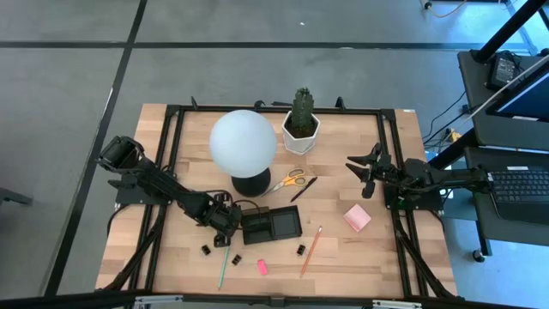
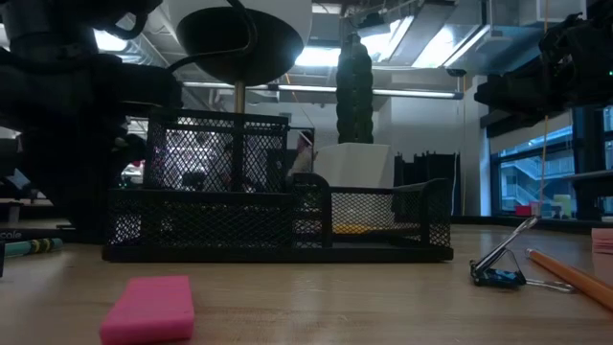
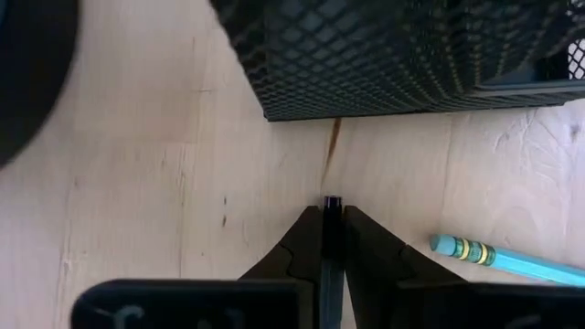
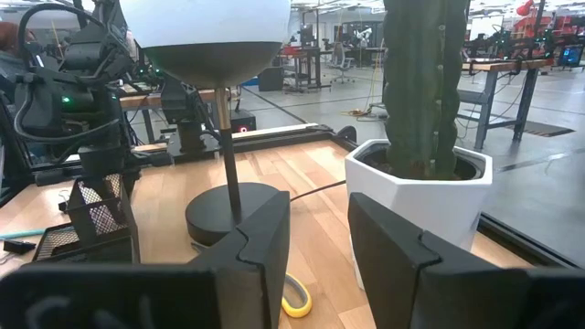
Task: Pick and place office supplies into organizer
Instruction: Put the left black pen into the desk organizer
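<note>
The black mesh organizer (image 1: 270, 226) stands on the wooden table near its middle, a little toward the front. Just off its left end, my left gripper (image 1: 225, 225) points steeply down, shut on a thin black pen (image 3: 331, 205). On the table lie a green pencil (image 1: 222, 268), an orange pencil (image 1: 310, 251), a pink eraser (image 1: 262, 267), a pink sticky-note pad (image 1: 357, 218), yellow-handled scissors (image 1: 290, 179), another black pen (image 1: 304, 189) and small black binder clips (image 1: 301, 250). My right gripper (image 1: 364, 176) waits level at the right, open, nothing between its fingers. My left gripper pinches the thin black pen between its two fingers (image 3: 306, 239), which come from above and slant down toward the table. The pen runs along the gap between them, and only its end (image 3: 331, 201) shows past the fingertips. Whether that end touches the table I cannot tell.
A white globe lamp (image 1: 244, 144) on a round black base stands just behind the organizer, with a potted cactus (image 1: 301, 120) to its right. The green pencil's eraser end (image 3: 457, 247) lies close beside my left fingers. A dark frame runs around the table.
</note>
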